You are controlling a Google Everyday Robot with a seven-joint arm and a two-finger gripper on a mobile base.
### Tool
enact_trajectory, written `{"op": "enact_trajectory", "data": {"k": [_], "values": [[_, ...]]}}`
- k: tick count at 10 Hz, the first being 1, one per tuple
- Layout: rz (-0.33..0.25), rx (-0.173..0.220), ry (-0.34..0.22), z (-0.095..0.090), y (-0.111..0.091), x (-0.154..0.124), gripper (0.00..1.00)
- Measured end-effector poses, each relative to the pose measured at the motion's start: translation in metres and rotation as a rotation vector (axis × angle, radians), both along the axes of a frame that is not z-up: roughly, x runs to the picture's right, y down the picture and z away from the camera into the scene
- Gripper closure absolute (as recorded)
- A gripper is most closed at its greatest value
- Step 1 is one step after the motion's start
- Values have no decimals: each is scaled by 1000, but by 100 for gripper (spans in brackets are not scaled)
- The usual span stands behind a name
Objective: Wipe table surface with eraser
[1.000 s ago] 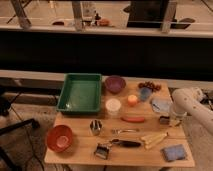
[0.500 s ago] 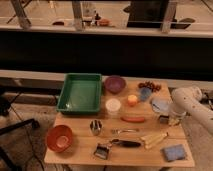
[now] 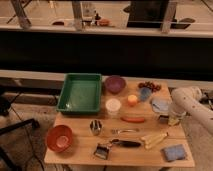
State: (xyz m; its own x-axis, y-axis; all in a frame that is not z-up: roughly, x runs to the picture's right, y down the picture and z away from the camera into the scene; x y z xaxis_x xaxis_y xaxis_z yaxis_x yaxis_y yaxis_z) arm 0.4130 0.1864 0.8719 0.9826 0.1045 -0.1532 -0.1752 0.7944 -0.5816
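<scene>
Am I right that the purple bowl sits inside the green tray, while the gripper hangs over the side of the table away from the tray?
Not quite. The camera view shows the purple bowl standing on the table surface beside the green tray, not inside it. The gripper does hang over the side of the table away from the tray.

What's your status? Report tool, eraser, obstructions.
Tool low at table's right edge in view, beside eraser. Eraser on table surface. Pale blue cloth and orange item close by.
</scene>
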Motion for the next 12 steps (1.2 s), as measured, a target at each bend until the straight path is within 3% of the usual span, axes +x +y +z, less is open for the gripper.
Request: {"op": "enact_trajectory", "data": {"k": [5, 7, 10, 12], "values": [[-15, 6, -27, 0, -3, -11, 98], [-46, 14, -78, -3, -9, -36, 98], [-99, 30, -167, -16, -19, -99, 98], [-111, 29, -191, -22, -17, -118, 98]]}}
